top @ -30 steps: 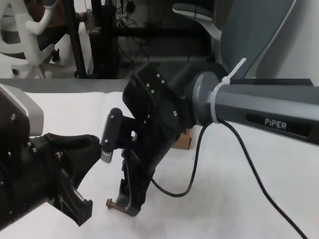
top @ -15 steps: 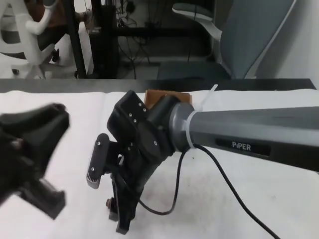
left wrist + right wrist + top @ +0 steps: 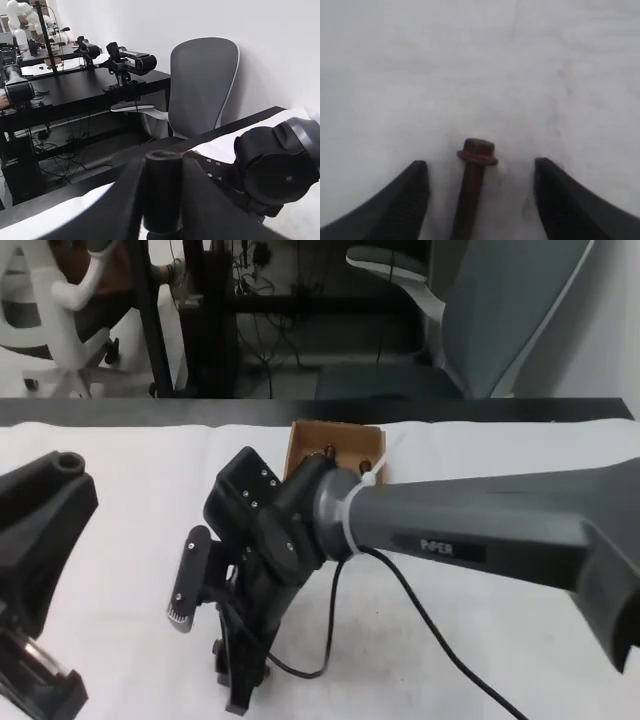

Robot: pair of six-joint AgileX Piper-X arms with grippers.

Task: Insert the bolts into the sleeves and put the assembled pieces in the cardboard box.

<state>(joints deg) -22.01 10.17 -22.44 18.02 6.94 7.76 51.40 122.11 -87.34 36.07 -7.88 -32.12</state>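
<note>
A rusty brown bolt (image 3: 471, 186) lies on the white cloth, head pointing away, between the spread fingers of my right gripper (image 3: 481, 165), which is open and held low around it. From above, that gripper (image 3: 237, 687) points down at the front of the bench with the bolt (image 3: 217, 648) at its tip. My left gripper (image 3: 162, 172) is shut on a black sleeve (image 3: 162, 200) that stands upright between its fingers. It is raised at the left (image 3: 45, 510), where the sleeve's open end (image 3: 68, 461) sticks up. The cardboard box (image 3: 335, 443) sits at the back middle.
White cloth (image 3: 500, 640) covers the bench. The right arm's black cable (image 3: 400, 590) trails over it. A grey office chair (image 3: 202, 85) and dark desks (image 3: 75, 90) stand beyond the bench's far edge.
The right arm has swung left and lower over the bolt, uncovering the cardboard box. The left gripper has risen and pulled back to the left.
</note>
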